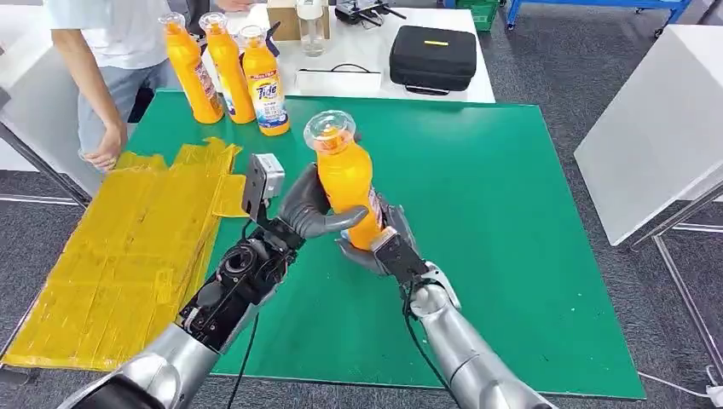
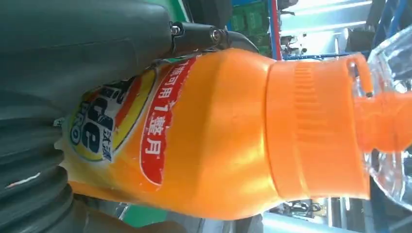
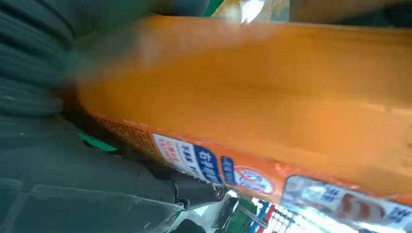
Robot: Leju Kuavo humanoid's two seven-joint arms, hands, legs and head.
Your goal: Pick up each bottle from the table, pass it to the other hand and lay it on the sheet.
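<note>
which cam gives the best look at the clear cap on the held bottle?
Head view: the whole clear cap shows atop the held bottle, with the left hand open beside it and the right hand on it. Left wrist view shows part of the cap, cut off at the edge. Right wrist view shows a blurred bottle body.

Both silver arms reach forward from the near edge and meet near the middle of the scene. The left arm comes in from the near left, angled right and away, its dark wrist section and small grey box facing up. The left hand has its thick grey fingers open beside the orange bottle on the left — one finger lies across the bottle's front. The right arm rises from the near right, angled left. The right hand grips the bottle's lower part from the right and beneath — it alone holds the bottle upright.
</note>
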